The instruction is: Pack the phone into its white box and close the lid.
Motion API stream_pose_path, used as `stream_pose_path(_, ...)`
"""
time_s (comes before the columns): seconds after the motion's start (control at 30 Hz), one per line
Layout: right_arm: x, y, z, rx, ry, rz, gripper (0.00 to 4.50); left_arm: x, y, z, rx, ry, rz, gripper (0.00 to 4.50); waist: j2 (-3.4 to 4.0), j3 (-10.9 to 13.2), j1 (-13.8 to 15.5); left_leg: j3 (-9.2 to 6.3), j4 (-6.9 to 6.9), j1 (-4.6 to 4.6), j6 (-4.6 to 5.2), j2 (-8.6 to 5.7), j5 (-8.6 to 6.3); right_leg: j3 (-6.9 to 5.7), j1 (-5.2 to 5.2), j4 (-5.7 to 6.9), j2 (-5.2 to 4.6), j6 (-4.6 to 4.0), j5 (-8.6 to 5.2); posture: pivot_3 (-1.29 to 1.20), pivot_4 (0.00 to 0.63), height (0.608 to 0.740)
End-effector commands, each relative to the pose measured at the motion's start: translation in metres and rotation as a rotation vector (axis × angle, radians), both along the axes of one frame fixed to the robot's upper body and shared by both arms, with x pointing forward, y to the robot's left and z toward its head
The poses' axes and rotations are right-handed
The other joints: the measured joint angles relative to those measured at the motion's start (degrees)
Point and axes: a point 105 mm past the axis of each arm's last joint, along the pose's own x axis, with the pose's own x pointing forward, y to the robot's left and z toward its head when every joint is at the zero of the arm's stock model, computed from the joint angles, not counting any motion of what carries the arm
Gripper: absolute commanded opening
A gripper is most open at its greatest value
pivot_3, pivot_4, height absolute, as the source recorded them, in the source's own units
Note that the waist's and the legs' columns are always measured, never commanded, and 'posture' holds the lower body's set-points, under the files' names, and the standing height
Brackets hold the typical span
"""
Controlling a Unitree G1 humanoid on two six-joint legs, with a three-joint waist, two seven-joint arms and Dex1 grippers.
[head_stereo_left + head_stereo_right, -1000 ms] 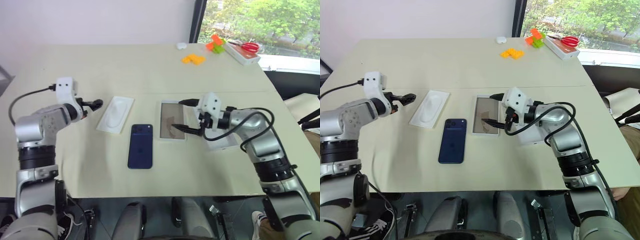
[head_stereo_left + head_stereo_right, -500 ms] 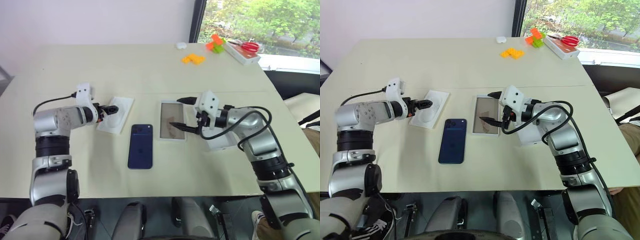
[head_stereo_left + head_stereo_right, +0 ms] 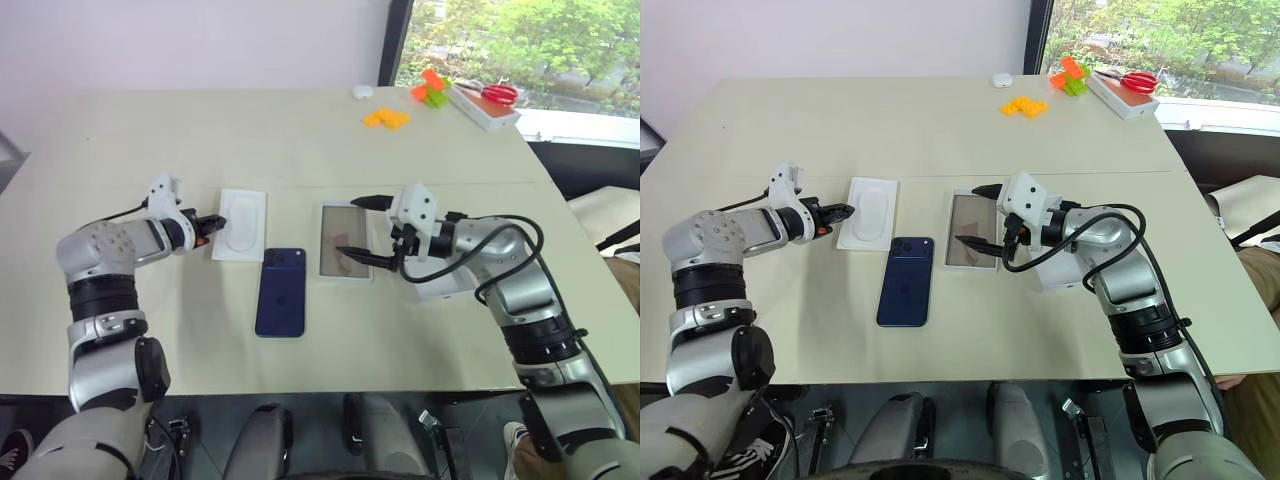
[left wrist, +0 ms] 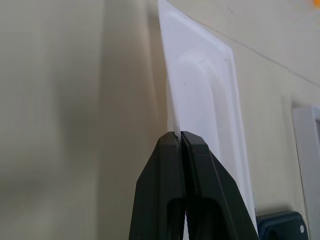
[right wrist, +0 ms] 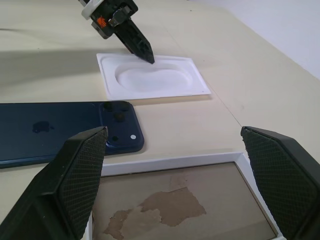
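Item one, the left gripper (image 3: 847, 211): its jaws are pinching shut on the left edge of the thin white insert (image 3: 870, 212), whose oval dent is facing up; in the left wrist view the two black fingertips (image 4: 181, 141) are meeting with the insert's rim caught between them, the rest of the sheet lying on the beige table (image 3: 940, 130) just past the tips. Item two, the right gripper (image 3: 978, 215): its jaws are standing wide apart and holding nothing, hovering above the white box (image 3: 969, 244), one finger lying toward the tray's far end and the other over its middle; the tan-brown floor with a torn patch is showing between the fingers in the right wrist view. Item three, the phone (image 3: 905, 281): dark navy, lying back-up and flat on the table, resting just beside the white box on its left, nearer the robot than the insert, its camera block pointing toward the far end; it is sitting apart from both sets of jaws. Item four, the lid (image 3: 1065, 273): partly hidden under the right forearm, just beyond the box's right side.
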Motion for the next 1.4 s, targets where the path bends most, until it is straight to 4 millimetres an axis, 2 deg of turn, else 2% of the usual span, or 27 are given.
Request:
stream_pose_path(0.03,-0.004,0.002,0.016,0.023,-0.057,0.018,4.5,-0.002,0.001,0.025,-0.138,-0.067,0.012,0.03,0.0,0.0,-0.01,0.0,0.0,0.0,0.0,0.0,0.0,0.0,0.0,0.0,0.0,0.0,0.0,0.0,0.15,0.74)
stream_pose_path(0.13,-0.004,0.001,0.015,0.02,-0.055,0.018,4.5,-0.007,-0.006,0.045,-0.268,-0.098,-0.025,0.03,0.0,0.0,0.01,-0.01,0.0,-0.02,-0.01,0.0,0.0,-0.01,0.0,-0.01,-0.01,0.01,0.0,0.0,0.15,0.74)
stream_pose_path(0.2,-0.003,-0.001,0.014,0.015,-0.051,0.013,4.5,-0.015,-0.021,0.059,-0.345,-0.104,-0.101,0.03,-0.02,0.01,0.09,-0.03,0.0,-0.04,-0.01,0.0,0.01,-0.03,0.0,-0.01,-0.01,0.01,0.01,0.0,0.15,0.74)
stream_pose_path(0.27,-0.001,-0.003,0.013,0.009,-0.048,0.004,4.5,-0.021,-0.04,0.066,-0.412,-0.111,-0.165,0.03,-0.02,0.01,0.2,-0.1,0.0,-0.09,-0.08,-0.03,0.04,-0.09,0.0,-0.04,-0.03,0.04,0.02,0.0,0.15,0.74)
stream_pose_path(0.37,0.0,-0.009,0.01,-0.009,-0.045,-0.003,4.5,-0.025,-0.062,0.061,-0.421,-0.108,-0.184,0.03,-0.03,0.0,0.18,-0.12,0.0,-0.09,-0.11,-0.14,0.05,-0.11,0.03,-0.05,-0.18,0.09,0.05,0.0,0.15,0.74)
stream_pose_path(0.43,0.003,-0.026,0.01,-0.011,-0.03,-0.036,4.5,-0.025,-0.086,0.048,-0.378,-0.075,-0.188,0.03,-0.03,0.01,0.15,-0.09,0.0,-0.11,-0.13,-0.2,0.06,-0.12,0.02,-0.08,-0.29,0.17,0.09,0.0,0.15,0.74)
stream_pose_path(0.5,-0.005,-0.041,0.008,-0.028,0.001,-0.014,4.5,-0.023,-0.107,0.045,-0.386,-0.078,-0.194,0.03,-0.04,0.01,0.47,-0.09,0.0,-0.13,-0.16,-0.27,0.08,-0.12,0.03,-0.1,-0.34,0.19,0.11,0.0,0.15,0.74)
stream_pose_path(0.53,-0.007,-0.045,0.007,-0.035,0.007,-0.004,4.5,-0.023,-0.113,0.046,-0.386,-0.083,-0.197,0.03,-0.07,0.03,0.54,-0.13,0.0,-0.2,-0.16,-0.31,0.08,-0.15,0.03,-0.16,-0.35,0.21,0.12,0.0,0.15,0.74)
stream_pose_path(0.63,-0.018,-0.075,0.005,-0.007,0.119,-0.014,4.5,-0.022,-0.14,0.039,-0.368,-0.062,-0.19,0.03,-0.08,0.03,0.36,-0.12,0.0,-0.23,-0.14,-0.32,0.07,-0.15,0.02,-0.21,-0.34,0.22,0.12,0.0,0.15,0.74)
stream_pose_path(0.73,-0.018,-0.088,0.002,0.009,0.158,-0.053,4.5,-0.025,-0.159,0.033,-0.338,-0.047,-0.201,0.03,-0.08,0.04,-0.09,-0.05,0.0,-0.2,-0.11,-0.31,0.05,-0.12,0.04,-0.23,-0.32,0.22,0.12,0.0,0.15,0.74)
stream_pose_path(0.93,-0.022,-0.083,0.007,0.013,0.129,-0.056,4.5,-0.024,-0.166,0.02,-0.211,-0.039,-0.195,0.03,-0.08,0.03,-0.02,0.01,0.0,-0.02,-0.38,-0.15,0.22,0.08,0.07,-0.16,0.2,0.17,0.15,0.0,0.15,0.74)
stream_pose_path(1.33,-0.02,-0.076,0.009,0.016,0.102,-0.07,4.5,-0.019,-0.175,0.015,-0.243,-0.013,-0.196,0.03,-0.09,0.04,0.24,0.02,0.01,-0.04,-0.36,-0.12,0.22,0.08,0.1,-0.2,0.14,0.16,0.16,0.0,0.15,0.74)
stream_pose_path(1.4,-0.021,-0.076,0.009,0.015,0.1,-0.068,4.5,-0.018,-0.176,0.014,-0.241,-0.014,-0.194,0.65,-0.09,0.04,0.23,0.01,0.01,-0.04,-0.36,-0.12,0.22,0.08,0.1,-0.2,0.14,0.16,0.16,0.0,0.15,0.74)
